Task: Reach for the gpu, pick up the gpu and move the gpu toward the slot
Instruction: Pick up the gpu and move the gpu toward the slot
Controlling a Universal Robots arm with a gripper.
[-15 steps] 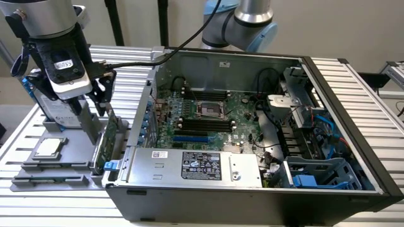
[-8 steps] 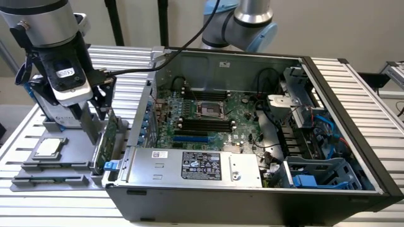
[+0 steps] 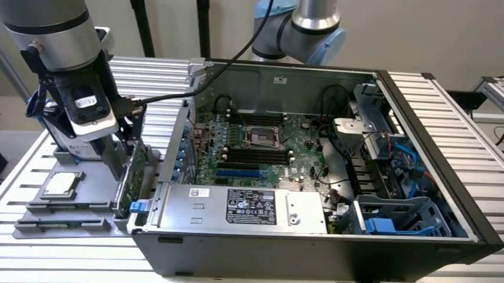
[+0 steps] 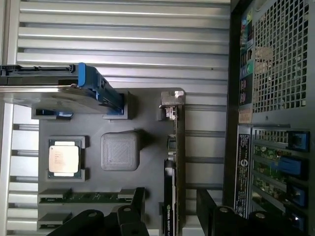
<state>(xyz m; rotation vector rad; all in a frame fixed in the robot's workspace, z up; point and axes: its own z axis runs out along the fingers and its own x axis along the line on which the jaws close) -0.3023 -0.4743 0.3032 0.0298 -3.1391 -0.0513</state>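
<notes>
The end effector [image 4: 171, 199] hangs low over a grey printed holder [image 4: 147, 147] that lies on the slatted aluminium table [image 4: 123, 44], just beside the open computer case [image 3: 315, 259] on the exterior view's left. Its two dark fingers [image 4: 133, 214] are spread apart, one on each side of the gpu [image 4: 175, 162]. They seem not to press the card, though any contact at the pads is hard to judge. The gpu stands on edge in a slot of the holder, seen edge-on as a thin dark strip with its silver bracket [image 4: 172, 101] at the end away from the fingers; in the exterior view its green face [image 3: 141, 168] shows next to the end effector [image 3: 118, 156]. Also in the holder are a square silver CPU [image 4: 64, 158], two memory sticks [image 4: 83, 197] and a hard drive in a blue frame [image 4: 54, 93]. Inside the case the motherboard [image 3: 260, 141] lies exposed.
</notes>
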